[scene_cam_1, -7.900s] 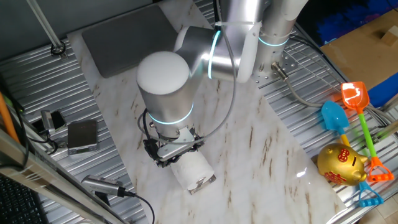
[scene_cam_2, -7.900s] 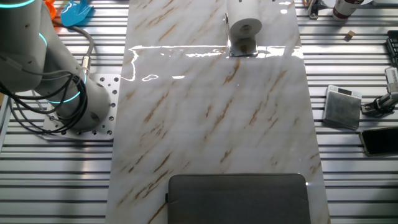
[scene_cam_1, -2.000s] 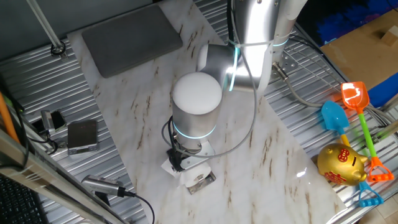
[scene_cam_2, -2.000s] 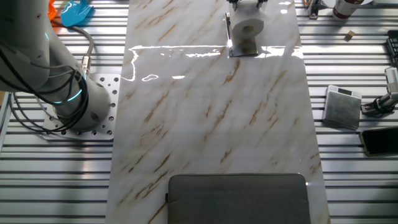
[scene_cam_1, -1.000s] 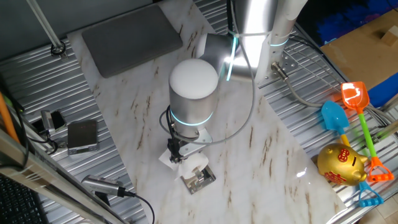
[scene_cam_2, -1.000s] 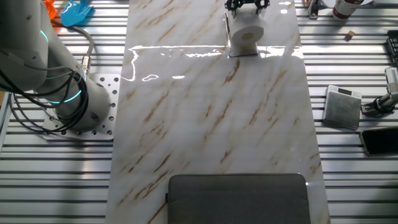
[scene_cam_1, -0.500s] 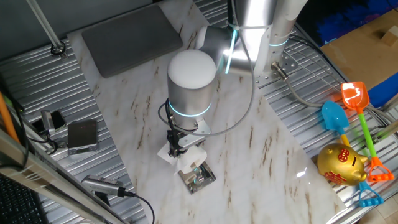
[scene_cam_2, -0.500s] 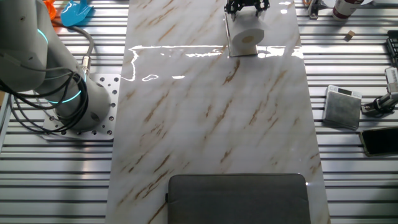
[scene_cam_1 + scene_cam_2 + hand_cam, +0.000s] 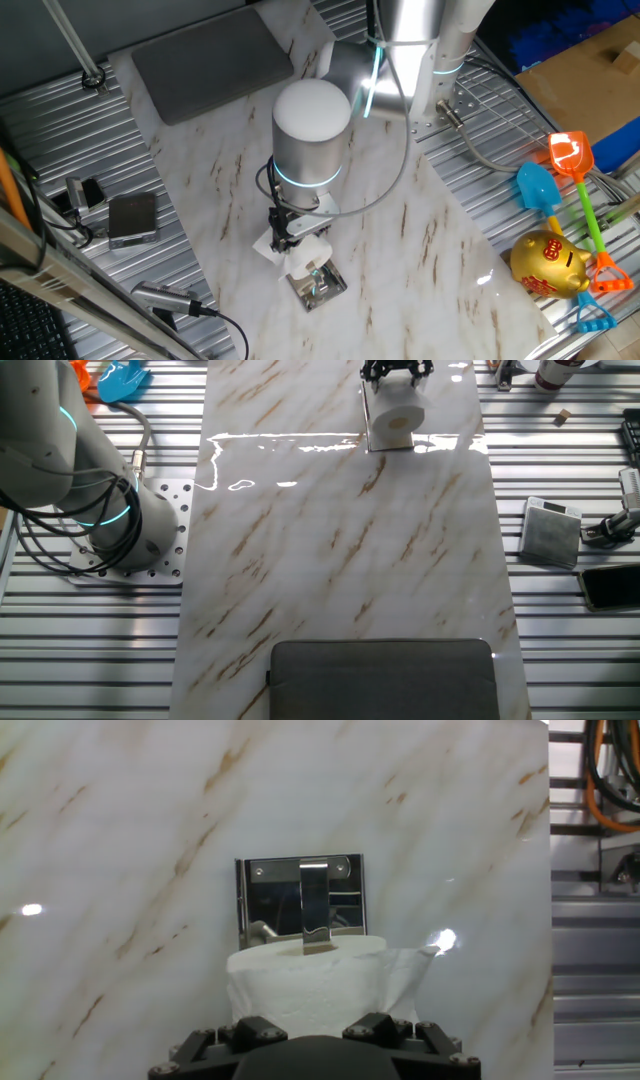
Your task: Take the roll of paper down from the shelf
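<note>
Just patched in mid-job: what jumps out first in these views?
The tool is shut on the white roll of paper, held just off the shiny shelf near the marble slab's edge. Beyond that, a gold piggy bank and bright toy shovels lie beside the slab.

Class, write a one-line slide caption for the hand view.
Gripper holds the roll of paper just clear of the shiny shelf on marble.

Silver-grey cylindrical arm [image 9: 395,45] with a rounded white cap [image 9: 312,110] on the wrist joint. Glowing cyan rings at the joints (one under the cap, another higher up). Thin black cables [image 9: 385,180] looped beside the wrist. Black gripper [image 9: 315,1055] body below, studded with small silver screws. Round base [image 9: 125,535] bolted to a perforated metal plate.
</note>
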Robot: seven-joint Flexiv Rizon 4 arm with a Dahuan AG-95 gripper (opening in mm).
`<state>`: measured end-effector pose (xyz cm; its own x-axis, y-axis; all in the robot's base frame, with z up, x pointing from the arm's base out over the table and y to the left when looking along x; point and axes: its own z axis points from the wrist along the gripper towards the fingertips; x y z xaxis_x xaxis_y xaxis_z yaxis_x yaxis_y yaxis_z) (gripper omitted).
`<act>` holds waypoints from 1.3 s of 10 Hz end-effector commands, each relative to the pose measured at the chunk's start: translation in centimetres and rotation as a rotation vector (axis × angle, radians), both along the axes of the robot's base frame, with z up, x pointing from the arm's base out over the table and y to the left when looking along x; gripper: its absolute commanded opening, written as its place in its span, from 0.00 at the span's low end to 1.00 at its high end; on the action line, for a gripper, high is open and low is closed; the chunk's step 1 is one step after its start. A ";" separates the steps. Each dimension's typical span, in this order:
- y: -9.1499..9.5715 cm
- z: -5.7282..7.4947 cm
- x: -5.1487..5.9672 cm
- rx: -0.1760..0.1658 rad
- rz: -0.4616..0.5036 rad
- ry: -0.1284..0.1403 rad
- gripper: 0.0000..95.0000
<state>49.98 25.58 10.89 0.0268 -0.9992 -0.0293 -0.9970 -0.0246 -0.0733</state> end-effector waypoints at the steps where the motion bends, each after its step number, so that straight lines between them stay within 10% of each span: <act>1: 0.0 0.0 0.0 -0.012 0.001 -0.002 0.00; 13: -0.5 0.1 0.0 -0.018 -0.053 -0.028 0.00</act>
